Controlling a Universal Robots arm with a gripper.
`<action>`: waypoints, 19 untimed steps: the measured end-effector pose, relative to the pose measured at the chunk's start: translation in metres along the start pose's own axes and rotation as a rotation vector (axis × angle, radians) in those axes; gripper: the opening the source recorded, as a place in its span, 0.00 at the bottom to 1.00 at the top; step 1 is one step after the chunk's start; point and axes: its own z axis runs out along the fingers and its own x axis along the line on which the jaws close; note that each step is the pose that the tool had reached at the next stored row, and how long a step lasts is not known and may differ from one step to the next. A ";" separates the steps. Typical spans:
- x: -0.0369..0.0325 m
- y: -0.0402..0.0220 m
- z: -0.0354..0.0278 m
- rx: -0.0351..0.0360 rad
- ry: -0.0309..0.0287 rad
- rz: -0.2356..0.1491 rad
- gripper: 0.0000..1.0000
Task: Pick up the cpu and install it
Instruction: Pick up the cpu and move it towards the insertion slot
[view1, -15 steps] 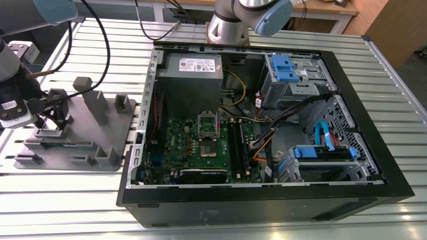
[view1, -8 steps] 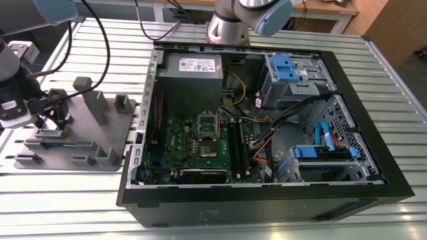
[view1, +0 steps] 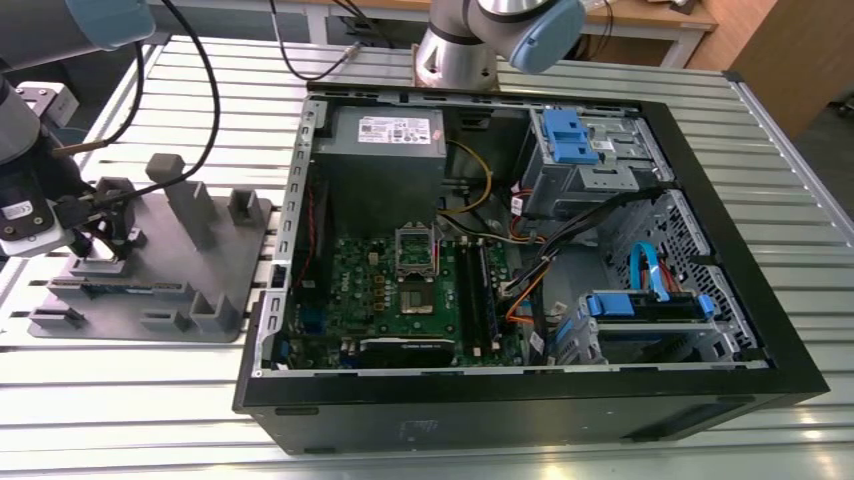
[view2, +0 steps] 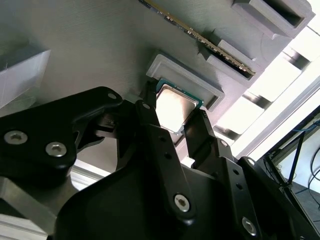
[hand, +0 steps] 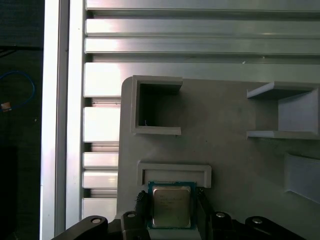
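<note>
Over at the exterior view's left, the jaws hang low over a grey tray (view1: 220, 310) on the slatted table (view1: 134, 400). In the second wrist view they are clenched on two opposite edges of the cpu (view2: 175, 106), which lies against its pocket's raised rim. Rightward stands an open computer case (view1: 534, 400) with its green board (view1: 387, 290).
</note>
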 end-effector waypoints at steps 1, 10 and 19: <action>0.0000 0.0000 0.0000 0.0000 -0.0001 0.000 0.47; 0.0002 0.0001 -0.0017 0.0000 0.0000 0.000 0.47; 0.0000 0.0007 -0.0151 -0.0001 -0.0001 0.000 0.47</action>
